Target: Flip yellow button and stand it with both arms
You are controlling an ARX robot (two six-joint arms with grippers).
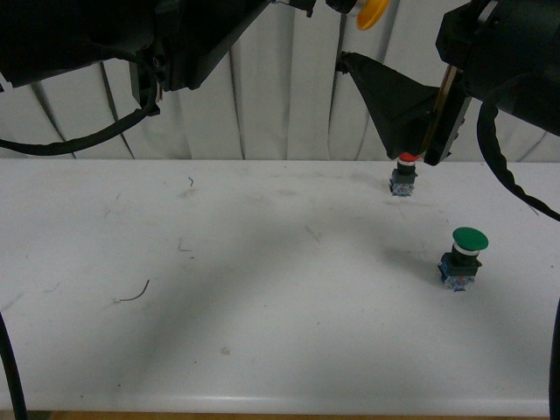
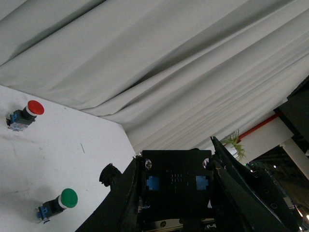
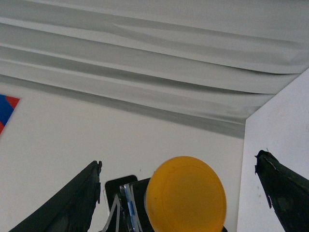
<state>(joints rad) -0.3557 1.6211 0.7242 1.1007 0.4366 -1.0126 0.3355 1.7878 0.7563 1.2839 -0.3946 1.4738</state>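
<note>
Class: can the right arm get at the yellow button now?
Probably yes. The yellow button sits uncovered between the right end effector's open jaws; the left end effector only grips its base.

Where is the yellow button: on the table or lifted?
Lifted. The yellow button shows high above the table; only the red button and green button stand on it.

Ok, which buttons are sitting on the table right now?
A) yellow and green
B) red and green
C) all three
B: the red button and the green button stand on the table, while the yellow button is up in the air above it.
</note>
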